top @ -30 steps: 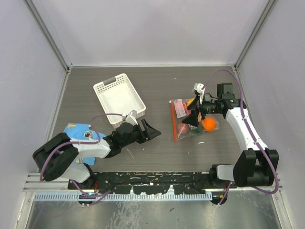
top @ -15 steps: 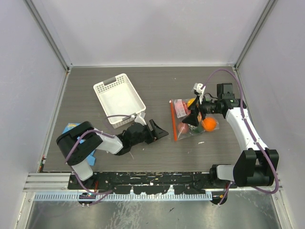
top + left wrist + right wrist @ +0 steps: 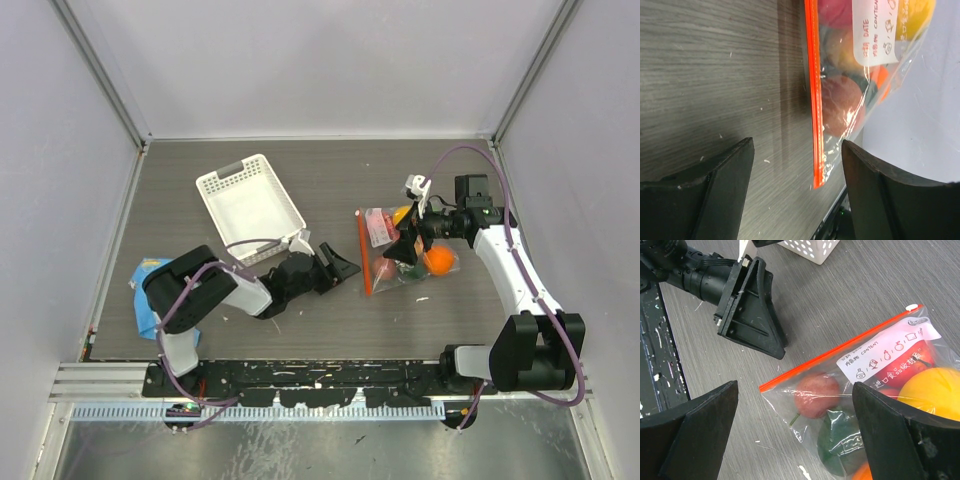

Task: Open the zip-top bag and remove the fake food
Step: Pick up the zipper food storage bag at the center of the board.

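The clear, orange-edged zip-top bag [image 3: 880,352] is bulging with fake food [image 3: 812,394]; the left pincer [image 3: 337,266] and right pincer [image 3: 795,388] are gaping empty.

White perforated basket [image 3: 250,208] tilted on grey wood-grain table [image 3: 330,170]; blue printed cloth [image 3: 148,282] near left edge.

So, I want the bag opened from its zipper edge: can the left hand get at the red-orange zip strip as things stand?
Probably yes. The left hand is open and pointed at the zip strip, the edge of the bag facing it, and only bare table shows between them.
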{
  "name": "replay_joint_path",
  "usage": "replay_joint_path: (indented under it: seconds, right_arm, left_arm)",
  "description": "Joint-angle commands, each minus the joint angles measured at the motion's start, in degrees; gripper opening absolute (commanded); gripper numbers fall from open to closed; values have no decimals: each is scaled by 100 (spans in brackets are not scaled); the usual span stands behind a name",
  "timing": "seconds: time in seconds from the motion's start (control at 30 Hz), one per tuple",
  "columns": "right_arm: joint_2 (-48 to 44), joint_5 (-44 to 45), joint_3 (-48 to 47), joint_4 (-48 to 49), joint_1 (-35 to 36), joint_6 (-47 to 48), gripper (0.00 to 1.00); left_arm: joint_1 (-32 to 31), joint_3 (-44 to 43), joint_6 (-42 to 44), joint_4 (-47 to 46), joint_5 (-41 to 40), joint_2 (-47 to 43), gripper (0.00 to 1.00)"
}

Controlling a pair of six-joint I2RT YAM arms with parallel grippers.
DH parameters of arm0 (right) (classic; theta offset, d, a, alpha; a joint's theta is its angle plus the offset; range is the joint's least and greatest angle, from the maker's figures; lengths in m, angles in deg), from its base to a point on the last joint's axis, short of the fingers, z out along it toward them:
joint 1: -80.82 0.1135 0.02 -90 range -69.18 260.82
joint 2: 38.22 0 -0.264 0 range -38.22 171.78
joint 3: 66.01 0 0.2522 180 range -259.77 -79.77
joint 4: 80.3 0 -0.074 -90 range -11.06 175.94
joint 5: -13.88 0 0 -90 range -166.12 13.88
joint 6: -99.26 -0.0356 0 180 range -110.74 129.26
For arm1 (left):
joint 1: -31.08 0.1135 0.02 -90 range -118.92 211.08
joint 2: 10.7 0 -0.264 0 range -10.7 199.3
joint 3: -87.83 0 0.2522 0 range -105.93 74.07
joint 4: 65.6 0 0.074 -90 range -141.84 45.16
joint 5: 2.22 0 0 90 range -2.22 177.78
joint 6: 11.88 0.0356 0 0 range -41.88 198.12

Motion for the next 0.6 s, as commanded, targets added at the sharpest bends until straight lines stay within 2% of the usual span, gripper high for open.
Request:
replay_joint_path:
  seconds: [0.0,0.2,0.37,0.57]
  right_arm:
    - [-75,10,-192,-8,-31,82,100]
    - [-85,64,-218,-36,-25,94,100]
    - [-113,81,-220,-36,-25,101,100]
    - [-122,98,-223,-45,-26,113,100]
  left_arm:
    - [-7,-330,-101,-395,-423,211,71]
    - [-12,-804,-337,-353,-624,730,69]
    - [-14,-1166,-418,77,-972,918,67]
    - [-12,-1575,-468,98,-1099,1227,52]
